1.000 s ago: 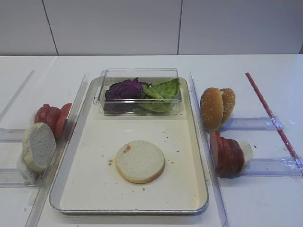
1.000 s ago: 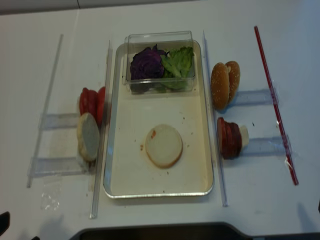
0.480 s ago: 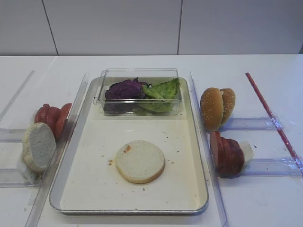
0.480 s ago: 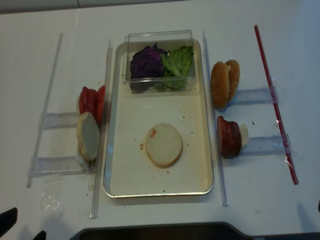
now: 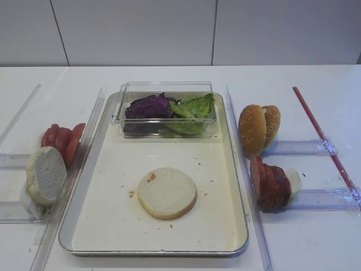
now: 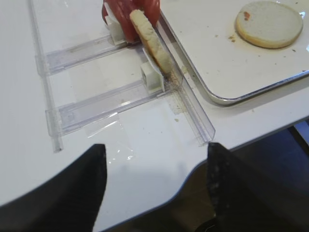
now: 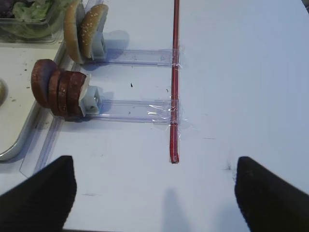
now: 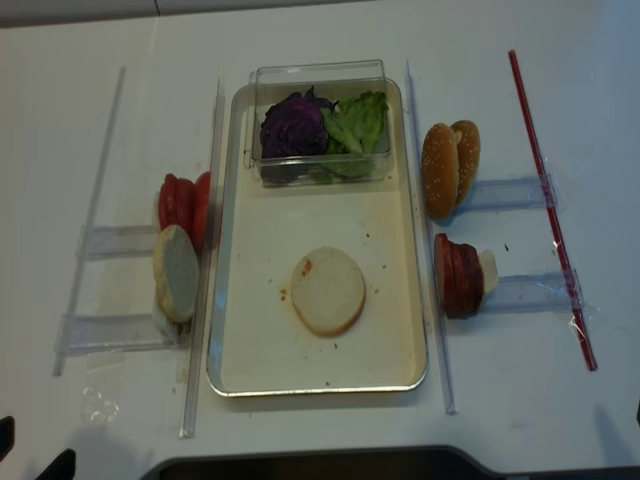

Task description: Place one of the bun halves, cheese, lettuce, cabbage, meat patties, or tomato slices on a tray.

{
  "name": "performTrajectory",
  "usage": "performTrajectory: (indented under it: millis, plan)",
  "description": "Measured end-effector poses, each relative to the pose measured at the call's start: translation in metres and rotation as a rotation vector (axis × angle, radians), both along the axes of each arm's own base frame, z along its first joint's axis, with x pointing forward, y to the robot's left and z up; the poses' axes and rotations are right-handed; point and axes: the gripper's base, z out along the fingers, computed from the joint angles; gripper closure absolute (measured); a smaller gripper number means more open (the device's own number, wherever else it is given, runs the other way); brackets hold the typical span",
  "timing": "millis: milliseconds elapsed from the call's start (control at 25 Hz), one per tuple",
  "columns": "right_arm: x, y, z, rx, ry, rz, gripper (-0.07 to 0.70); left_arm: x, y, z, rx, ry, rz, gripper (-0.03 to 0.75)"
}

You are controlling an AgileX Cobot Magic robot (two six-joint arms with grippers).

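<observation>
A pale bun half (image 5: 167,192) (image 8: 327,290) (image 6: 268,23) lies flat on the metal tray (image 5: 113,223) (image 8: 240,370). Another bun half (image 5: 45,174) (image 6: 150,41) stands on edge in the left rack, in front of the tomato slices (image 5: 62,140) (image 8: 183,205). Meat patties (image 5: 271,183) (image 7: 58,92) stand in the right rack. Purple cabbage (image 5: 148,106) and lettuce (image 5: 194,110) fill the clear box. No cheese shows. My left gripper (image 6: 154,193) (image 8: 32,452) hangs open over the table's front left corner. My right gripper (image 7: 154,193) is open above bare table, right of the patties.
The clear plastic box (image 5: 167,90) sits at the tray's far end. Sesame buns (image 5: 258,129) stand in the far right rack. A red strip (image 5: 324,138) (image 7: 175,72) is taped along the right. Clear rails (image 5: 84,152) flank the tray. The table's front edge (image 6: 231,150) is below the left gripper.
The left gripper's fingertips have shifted slightly at the bottom left corner of the overhead view. None of the food has moved.
</observation>
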Motion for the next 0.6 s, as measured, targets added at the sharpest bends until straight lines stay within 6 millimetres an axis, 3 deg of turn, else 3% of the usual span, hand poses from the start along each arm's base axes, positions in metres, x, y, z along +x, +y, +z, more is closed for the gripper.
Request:
performTrajectory:
  millis: [600]
  plan:
    - [0.0000, 0.0000, 0.0000, 0.000, 0.000, 0.000, -0.056, -0.0001, 0.0001, -0.0001, -0.002, 0.002, 0.009, 0.265]
